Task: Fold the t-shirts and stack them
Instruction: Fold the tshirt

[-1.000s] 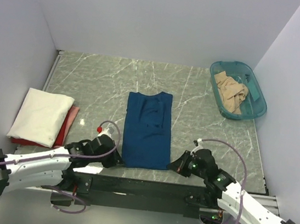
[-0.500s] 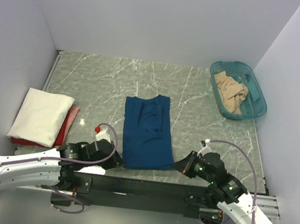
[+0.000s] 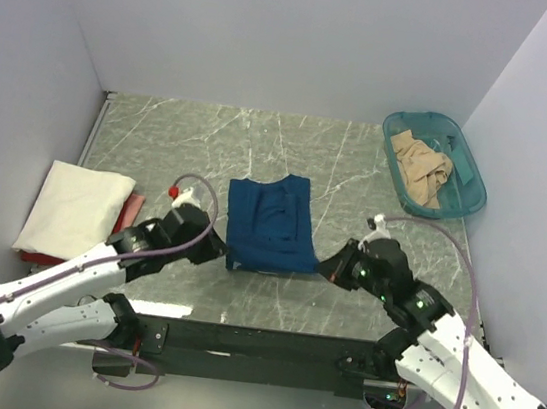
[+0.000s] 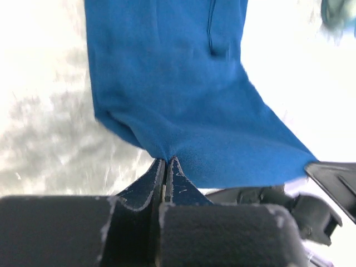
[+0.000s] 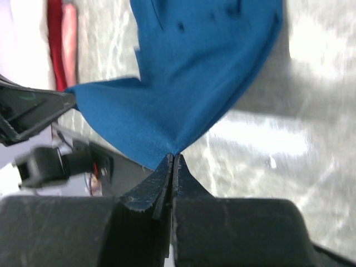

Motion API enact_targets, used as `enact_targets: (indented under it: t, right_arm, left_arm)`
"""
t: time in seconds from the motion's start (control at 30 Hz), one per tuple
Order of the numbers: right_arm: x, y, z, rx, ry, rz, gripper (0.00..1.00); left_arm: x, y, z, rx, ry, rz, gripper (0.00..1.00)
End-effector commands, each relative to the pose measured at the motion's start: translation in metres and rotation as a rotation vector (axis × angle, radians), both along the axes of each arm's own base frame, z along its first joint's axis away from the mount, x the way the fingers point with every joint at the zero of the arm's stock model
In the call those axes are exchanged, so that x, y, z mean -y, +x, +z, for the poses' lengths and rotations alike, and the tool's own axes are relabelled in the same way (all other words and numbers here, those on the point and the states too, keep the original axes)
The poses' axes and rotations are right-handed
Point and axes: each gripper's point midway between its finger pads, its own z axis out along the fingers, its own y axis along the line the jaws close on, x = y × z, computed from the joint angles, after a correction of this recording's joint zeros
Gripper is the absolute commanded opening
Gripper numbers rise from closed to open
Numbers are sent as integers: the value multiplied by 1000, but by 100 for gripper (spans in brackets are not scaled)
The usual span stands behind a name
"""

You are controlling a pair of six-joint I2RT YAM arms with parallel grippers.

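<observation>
A navy blue t-shirt (image 3: 269, 222) lies lengthwise in the middle of the table, its near hem lifted off the surface. My left gripper (image 3: 223, 253) is shut on the hem's left corner (image 4: 164, 157). My right gripper (image 3: 322, 268) is shut on the hem's right corner (image 5: 173, 153). The cloth (image 5: 194, 72) hangs taut between the two. A cream-white t-shirt (image 3: 75, 211) lies folded at the left edge. A tan-beige t-shirt (image 3: 421, 167) sits crumpled in the teal tub (image 3: 468, 196) at the back right.
A red cloth (image 3: 123, 227) shows under the cream-white shirt. Grey walls close in the left, back and right sides. The marble table (image 3: 180, 147) ends at a black rail near the arm bases.
Both grippers have lifted the blue shirt's near hem and carried it away from the arm bases, toward the collar. The shirt looks shorter from above.
</observation>
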Motion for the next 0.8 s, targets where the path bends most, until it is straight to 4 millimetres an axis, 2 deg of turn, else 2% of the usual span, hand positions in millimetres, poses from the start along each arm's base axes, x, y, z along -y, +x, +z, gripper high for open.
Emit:
enact_targets:
  t: [0.0,0.03,0.17,0.3,0.33,0.37,0.4,0.43,0.47,0.53,0.57,0.63,0.67,0.73,0.77]
  right_arm:
    - [-7,42,46,144,-3,-34,0]
    - [-6,51,49,144,0,-44,0]
    - [-4,89,66,172,-24,-63,0]
    - [-5,128,76,158,-34,-77,0]
    - [-6,135,78,156,-30,-74,0]
    - [-6,143,80,155,-20,-72,0]
    - [-9,155,82,148,-22,-72,0]
    - [-10,162,82,142,-21,-68,0]
    - [-9,169,82,133,-18,-68,0]
    - [-12,191,79,111,-20,-72,0]
    - [-14,198,79,109,-16,-71,0]
    - [-19,220,73,78,-6,-63,0]
    - [-21,227,72,74,0,-57,0]
    - [-26,252,64,53,3,-59,0]
    - [-28,259,62,46,2,-54,0]
  left_arm:
    - [5,31,32,88,-2,-47,1]
    - [8,38,40,105,-4,-66,1]
    - [9,69,38,85,18,-56,1]
    - [-2,107,45,91,16,-14,1]
    - [-2,117,54,111,12,-11,1]
    - [0,123,48,84,10,-19,1]
    - [-6,134,50,87,8,0,1]
    - [-6,143,58,103,0,3,1]
    - [-10,153,50,82,6,18,1]
    - [-9,168,56,90,-11,17,1]
    - [-15,178,48,69,-4,33,1]
    - [-15,193,51,75,-15,36,1]
    - [-17,201,39,47,-8,42,0]
    - [-25,220,41,52,-13,60,1]
    - [-31,230,27,24,-1,75,1]
